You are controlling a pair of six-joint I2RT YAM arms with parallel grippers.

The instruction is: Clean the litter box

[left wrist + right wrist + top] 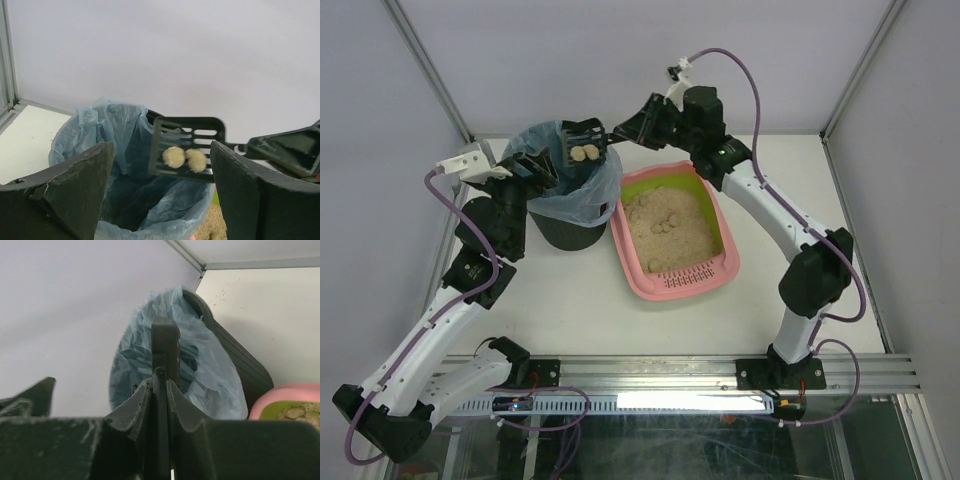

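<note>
One litter box (640,284) sat on the white table (570,310), right of centre and just beside the single black bin (563,234), its slotted ledge at the near end and its tan litter spread across the tray. Several pale clumps lay on that litter, a few gathered near the middle and others toward the far and near ends, too small to count with certainty. The bin carried one blue bag (95,130), folded over its rim. Two arms were over the table. The right gripper (159,385) was clamped on the handle of the one black slotted scoop (187,145), its fingers pressed together around the thin handle, and held the scoop's blade over the bin's open mouth. Two round, sandy clumps (174,156) rested side by side on the blade, touching each other. The left gripper (161,165) hung by the left side of the bin's rim with its two fingers spread well apart and nothing between them, facing the scoop across the bag's opening.
</note>
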